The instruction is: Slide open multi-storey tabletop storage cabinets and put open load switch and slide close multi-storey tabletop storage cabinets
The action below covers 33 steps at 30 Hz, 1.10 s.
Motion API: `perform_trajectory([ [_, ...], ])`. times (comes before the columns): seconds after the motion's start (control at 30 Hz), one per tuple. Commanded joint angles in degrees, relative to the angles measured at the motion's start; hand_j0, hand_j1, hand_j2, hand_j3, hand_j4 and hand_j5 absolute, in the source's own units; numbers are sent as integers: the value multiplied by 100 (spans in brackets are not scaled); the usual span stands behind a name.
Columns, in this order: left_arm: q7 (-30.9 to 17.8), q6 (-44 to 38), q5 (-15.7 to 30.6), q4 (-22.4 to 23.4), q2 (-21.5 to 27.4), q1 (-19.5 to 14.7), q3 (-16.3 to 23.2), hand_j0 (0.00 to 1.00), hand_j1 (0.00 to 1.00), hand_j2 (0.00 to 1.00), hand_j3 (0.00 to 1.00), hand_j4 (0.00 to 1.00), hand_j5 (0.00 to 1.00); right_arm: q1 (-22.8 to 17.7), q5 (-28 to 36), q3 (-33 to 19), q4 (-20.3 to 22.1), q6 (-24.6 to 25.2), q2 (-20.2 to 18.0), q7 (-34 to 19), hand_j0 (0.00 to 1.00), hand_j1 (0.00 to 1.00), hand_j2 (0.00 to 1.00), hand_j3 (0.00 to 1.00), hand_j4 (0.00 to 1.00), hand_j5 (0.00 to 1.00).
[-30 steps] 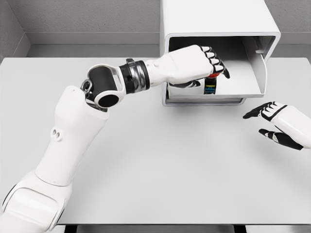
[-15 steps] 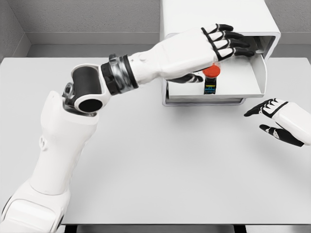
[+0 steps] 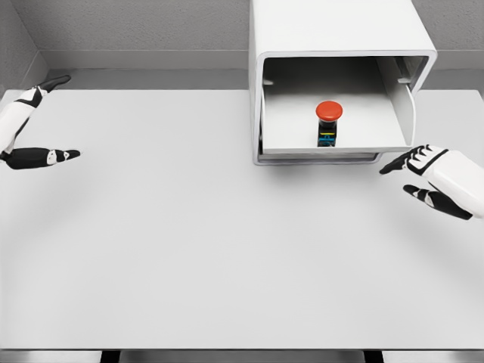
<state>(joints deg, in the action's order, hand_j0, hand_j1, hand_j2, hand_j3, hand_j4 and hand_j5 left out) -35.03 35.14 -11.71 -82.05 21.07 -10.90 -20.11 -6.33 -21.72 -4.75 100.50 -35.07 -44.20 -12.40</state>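
The white storage cabinet (image 3: 333,30) stands at the back of the table, right of the middle, with its lower drawer (image 3: 393,136) slid out. Inside the drawer the load switch (image 3: 328,123) stands upright, a red round button on a dark body. Nothing touches it. My left hand (image 3: 45,121) is at the far left edge of the picture, open, fingers spread, far from the cabinet. My right hand (image 3: 416,178) hovers open just right of and below the drawer's front corner, holding nothing.
The grey-white table (image 3: 227,249) spreads out in front of the cabinet. A grey wall runs behind the table's back edge. The table's front edge shows along the bottom of the picture.
My left hand lifted off the load switch inside the drawer and drew back all the way to the far left. The right hand has barely shifted.
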Motion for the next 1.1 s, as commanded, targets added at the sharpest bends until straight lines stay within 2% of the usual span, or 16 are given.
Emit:
perform_trajectory([
  [0.0, 3, -14, 2, 541, 178, 61, -20, 100, 100, 100, 100, 100, 100, 44, 27, 150, -65, 7, -9, 1, 66, 66, 66, 66, 66, 66],
  [0.03, 3, -14, -174, 541, 170, 97, 182, 100, 100, 100, 100, 100, 100, 97, 27, 211, -109, 7, -9, 1, 66, 66, 66, 66, 66, 66],
  [0.1, 3, -14, -368, 558, 143, 115, 279, 100, 100, 100, 100, 100, 100, 150, 27, 238, -127, 7, -9, 1, 66, 66, 66, 66, 66, 66],
  [0.23, 3, -14, -368, 550, 170, 185, 271, 100, 100, 100, 100, 100, 100, 308, 27, 422, -241, 7, -9, 1, 66, 66, 66, 66, 66, 66],
  [0.6, 3, -14, -359, 558, 170, 176, 271, 100, 100, 100, 100, 100, 100, 325, 19, 493, -355, 7, 26, 1, 66, 66, 66, 66, 66, 66],
  [0.7, 3, -14, -368, 558, 170, 176, 271, 100, 100, 100, 100, 100, 100, 492, 19, 660, -408, 7, 43, -8, 66, 66, 66, 66, 66, 66],
  [0.87, 3, -14, -376, 593, 126, 185, 271, 100, 100, 100, 100, 100, 100, 501, 19, 704, -434, 7, 52, -8, 66, 66, 66, 66, 66, 66],
  [1.07, 3, -14, -376, 664, 126, 185, 271, 100, 100, 100, 100, 100, 100, 817, 10, 958, -637, 7, 52, -8, 66, 66, 66, 66, 66, 66],
])
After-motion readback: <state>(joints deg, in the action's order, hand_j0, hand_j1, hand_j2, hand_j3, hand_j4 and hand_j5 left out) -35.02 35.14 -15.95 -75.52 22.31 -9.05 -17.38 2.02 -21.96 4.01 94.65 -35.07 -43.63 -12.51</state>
